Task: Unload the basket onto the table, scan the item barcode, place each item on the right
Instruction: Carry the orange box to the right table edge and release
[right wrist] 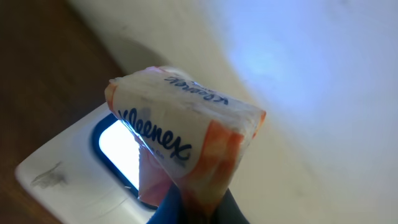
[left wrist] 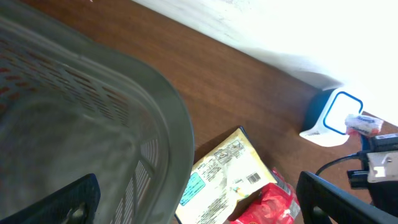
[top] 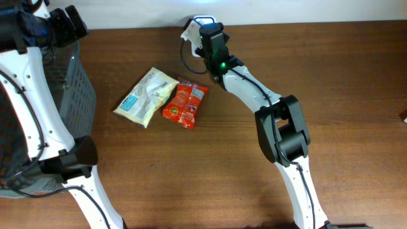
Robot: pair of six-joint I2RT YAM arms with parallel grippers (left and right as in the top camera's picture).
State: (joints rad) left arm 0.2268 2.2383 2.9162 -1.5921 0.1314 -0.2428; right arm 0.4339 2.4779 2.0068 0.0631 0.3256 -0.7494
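Observation:
My right gripper [right wrist: 199,208] is shut on the bottom edge of a white and orange Kleenex tissue pack [right wrist: 180,140]. It holds the pack upright just in front of the lit, blue-rimmed window of the white scanner [right wrist: 74,180]. From overhead, the pack [top: 189,30] and scanner [top: 204,21] sit at the table's far edge, with the right gripper [top: 198,35] beside them. The left wrist view also catches the scanner [left wrist: 328,118] and the pack [left wrist: 362,124]. My left gripper [left wrist: 199,208] is open and holds nothing, hanging above the basket rim.
A grey mesh basket [top: 73,95] stands at the left under the left arm. A pale yellow packet [top: 145,95] and a red packet [top: 186,104] lie side by side on the brown table [top: 343,76]. A black cable [top: 184,62] runs near the scanner.

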